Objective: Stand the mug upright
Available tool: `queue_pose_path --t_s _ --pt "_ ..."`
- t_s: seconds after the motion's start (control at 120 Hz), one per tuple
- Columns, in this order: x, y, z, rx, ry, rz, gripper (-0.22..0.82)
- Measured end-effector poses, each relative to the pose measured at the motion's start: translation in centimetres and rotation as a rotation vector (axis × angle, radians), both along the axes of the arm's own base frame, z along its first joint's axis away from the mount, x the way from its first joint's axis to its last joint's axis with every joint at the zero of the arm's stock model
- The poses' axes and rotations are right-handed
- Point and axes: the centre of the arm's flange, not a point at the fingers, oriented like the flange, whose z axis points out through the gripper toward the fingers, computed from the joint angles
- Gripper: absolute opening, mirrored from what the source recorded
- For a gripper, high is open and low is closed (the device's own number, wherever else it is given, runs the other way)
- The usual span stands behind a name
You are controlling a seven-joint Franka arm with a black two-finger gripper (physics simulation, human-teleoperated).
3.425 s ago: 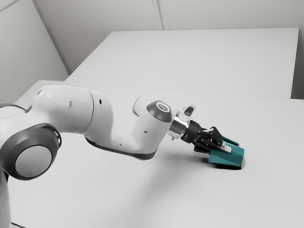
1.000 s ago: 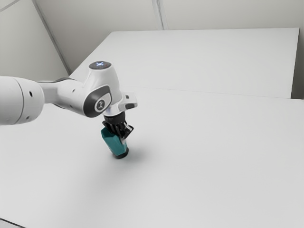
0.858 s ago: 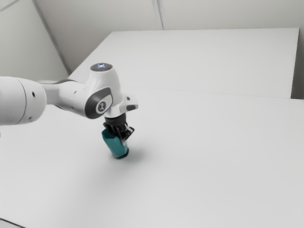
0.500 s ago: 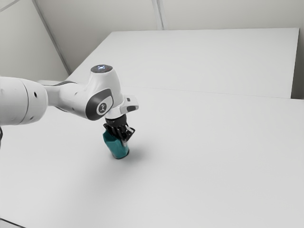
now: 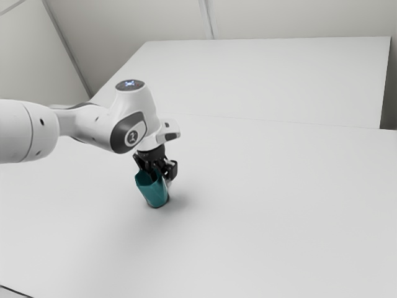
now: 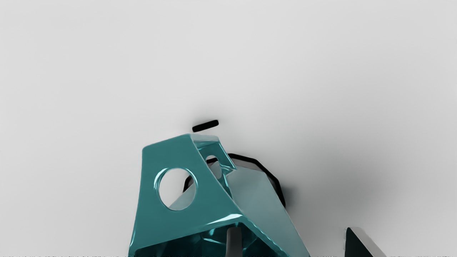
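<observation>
Smooth pale-grey walls [image 5: 142, 22] meet at the exterior view's upper left, behind a broad, plain white tabletop [image 5: 285, 236].

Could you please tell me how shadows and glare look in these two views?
In the exterior view, a soft shadow spreads over the table from the mug's base toward the exterior view's right; in the wrist view, bright glints edge the mug's rim and round opening, its inside looks dark, and the table carries a diffuse shadow.

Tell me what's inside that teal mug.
A dark gripper finger reaches into the teal mug, with shiny inner walls beside it. The finger covers part of the inside, and I can't make out the mug's bottom or anything lying there.
</observation>
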Motion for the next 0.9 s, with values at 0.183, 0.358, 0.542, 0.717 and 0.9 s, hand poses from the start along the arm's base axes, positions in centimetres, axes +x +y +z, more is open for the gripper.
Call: queue_pose_path --t_s 0.183,0.358,0.542,0.717,0.9 --pt "-0.4 -0.2 2.2 -0.006 -0.016 0.002 0.28" --pt "-1.1 -0.4 5.6 -0.009 -0.017 0.02 0.3" --pt "0.6 -0.7 12.0 -0.008 -0.052 0.044 0.37" --pt "4.7 -0.4 17.8 -0.004 -0.063 0.086 0.5" --pt "8.2 5.3 21.2 -0.009 -0.049 0.184 0.56"
